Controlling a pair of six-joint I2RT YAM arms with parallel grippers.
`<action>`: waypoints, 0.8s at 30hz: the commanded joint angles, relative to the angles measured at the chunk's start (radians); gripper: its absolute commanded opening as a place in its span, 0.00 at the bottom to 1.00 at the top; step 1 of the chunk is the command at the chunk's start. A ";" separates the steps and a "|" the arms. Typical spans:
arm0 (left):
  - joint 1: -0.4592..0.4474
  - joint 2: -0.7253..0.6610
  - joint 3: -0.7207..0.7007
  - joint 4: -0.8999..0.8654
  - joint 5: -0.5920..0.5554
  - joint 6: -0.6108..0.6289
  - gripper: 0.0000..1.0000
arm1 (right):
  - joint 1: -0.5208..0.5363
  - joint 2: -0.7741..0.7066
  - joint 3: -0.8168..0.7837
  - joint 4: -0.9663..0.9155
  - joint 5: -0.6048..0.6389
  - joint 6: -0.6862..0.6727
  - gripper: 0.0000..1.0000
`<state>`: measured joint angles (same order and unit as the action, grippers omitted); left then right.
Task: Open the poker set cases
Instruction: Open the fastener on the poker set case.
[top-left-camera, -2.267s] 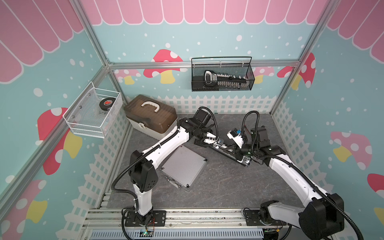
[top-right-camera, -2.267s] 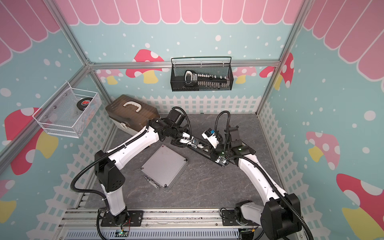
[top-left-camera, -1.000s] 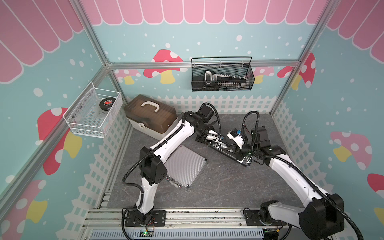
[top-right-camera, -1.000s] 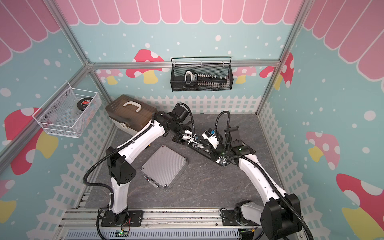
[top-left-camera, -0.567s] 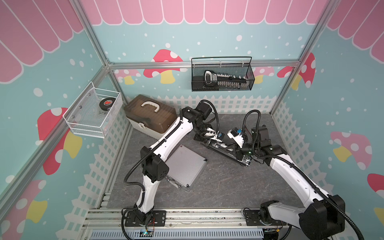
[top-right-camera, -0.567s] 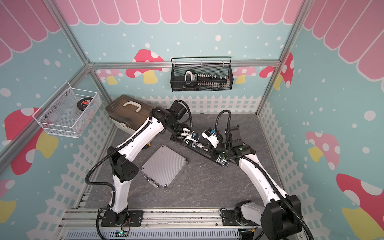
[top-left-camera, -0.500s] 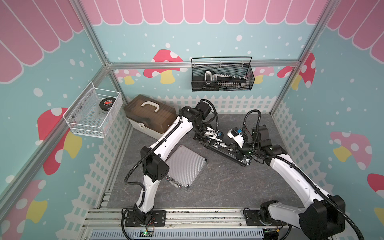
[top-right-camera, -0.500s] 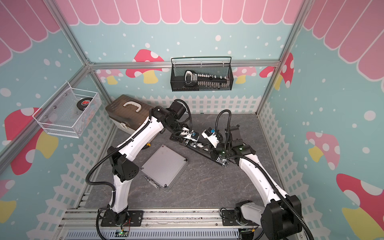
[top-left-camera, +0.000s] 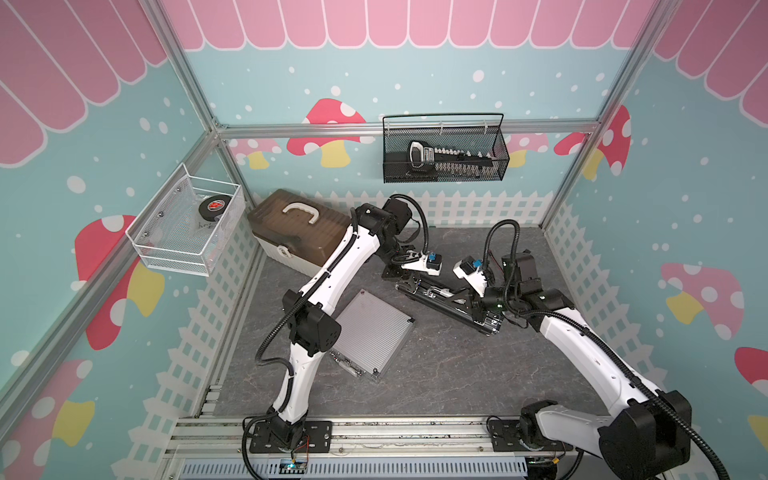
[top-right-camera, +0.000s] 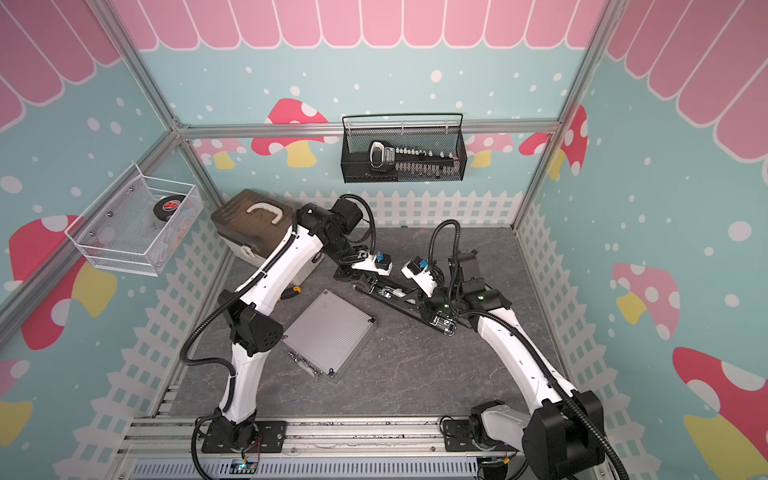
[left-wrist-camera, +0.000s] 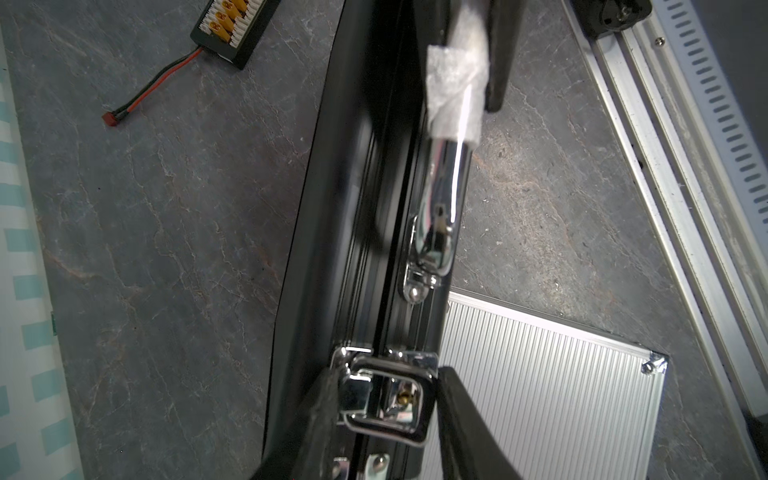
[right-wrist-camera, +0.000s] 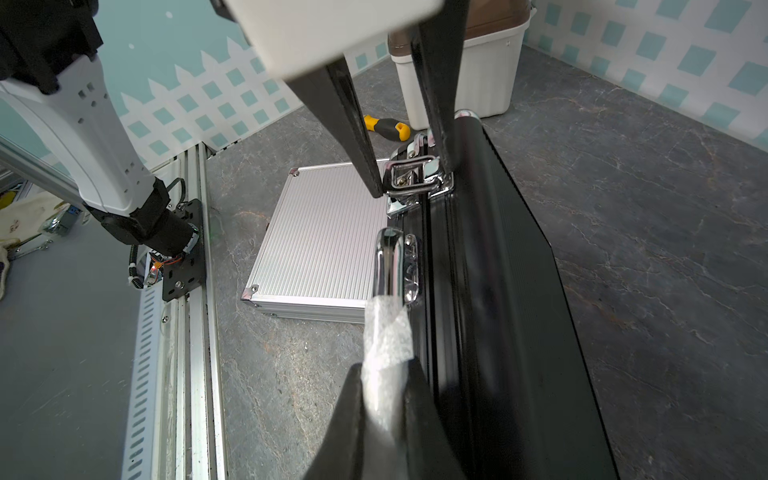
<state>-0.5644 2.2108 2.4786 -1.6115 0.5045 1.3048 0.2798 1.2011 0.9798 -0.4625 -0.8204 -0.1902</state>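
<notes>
The black case (top-left-camera: 446, 301) is stood on 1 long narrow side near the middle of the tabletop (top-left-camera: 457, 382). The side bearing the handle (right-wrist-camera: 388, 266) and the latch (right-wrist-camera: 411, 176) is turned upward. Its long axis is laid on a slant from rear-left to front-right, and both broad ribbed faces are held upright. The silver case (top-left-camera: 374, 332) is laid flat and closed toward the front-left, near the black case's rear-left end but apart from it. 1 corner is aimed at the rear, and its latched side is turned to the front-left.

The white-wrapped part of the handle is clamped between the jaws of the right gripper (right-wrist-camera: 384, 365). The latch near the rear-left end is pinched by the left gripper (left-wrist-camera: 386, 372), with 1 finger laid against each side of it.

Compared with 2.3 seconds earlier, the elbow of the left arm (top-left-camera: 345, 266) is found higher and nearer the middle, and its wrist is brought in more from the rear. Neither case is seen to be shifted.

Bare surface is left along the front edge and in the front-right corner, and a strip is kept free between the black case and the right edge. The rear-left corner is taken up by the white box (top-left-camera: 299, 232), and a screwdriver (right-wrist-camera: 386, 124) is seen lying between it and the silver case.
</notes>
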 joint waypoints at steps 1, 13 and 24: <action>0.011 0.026 -0.006 -0.024 0.013 -0.002 0.35 | 0.010 -0.010 0.005 -0.019 -0.059 -0.027 0.00; -0.003 -0.041 -0.059 0.011 0.055 0.018 0.37 | 0.025 -0.025 -0.015 -0.013 -0.039 -0.033 0.00; -0.009 -0.082 -0.104 0.018 0.089 0.003 0.37 | 0.060 -0.030 -0.033 -0.023 0.004 -0.048 0.00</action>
<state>-0.5682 2.1674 2.3783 -1.5970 0.5564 1.3041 0.3241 1.1881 0.9550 -0.4877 -0.7963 -0.2062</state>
